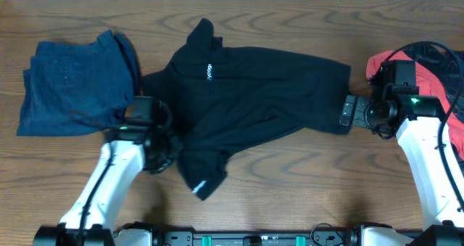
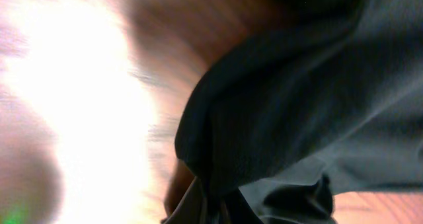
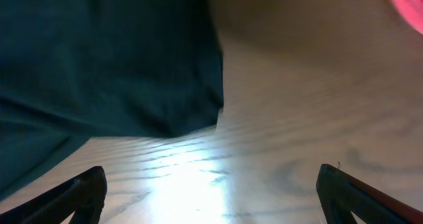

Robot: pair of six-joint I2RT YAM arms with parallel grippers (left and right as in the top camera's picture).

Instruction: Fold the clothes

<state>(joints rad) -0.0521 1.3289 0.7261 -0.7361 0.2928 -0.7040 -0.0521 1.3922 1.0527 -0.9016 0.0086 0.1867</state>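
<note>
With the black shirt [image 1: 254,93] spread across the worktop [image 1: 304,195], the left pincer [image 1: 165,153] clamped on a bunched fold at its edge and the right pincer [image 3: 211,174] wide open and empty beside the hem, a one-sided pull risks dragging it askew.

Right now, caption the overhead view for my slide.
Black shirt spread between the left claw and right claw; blue garment beside it.
</note>
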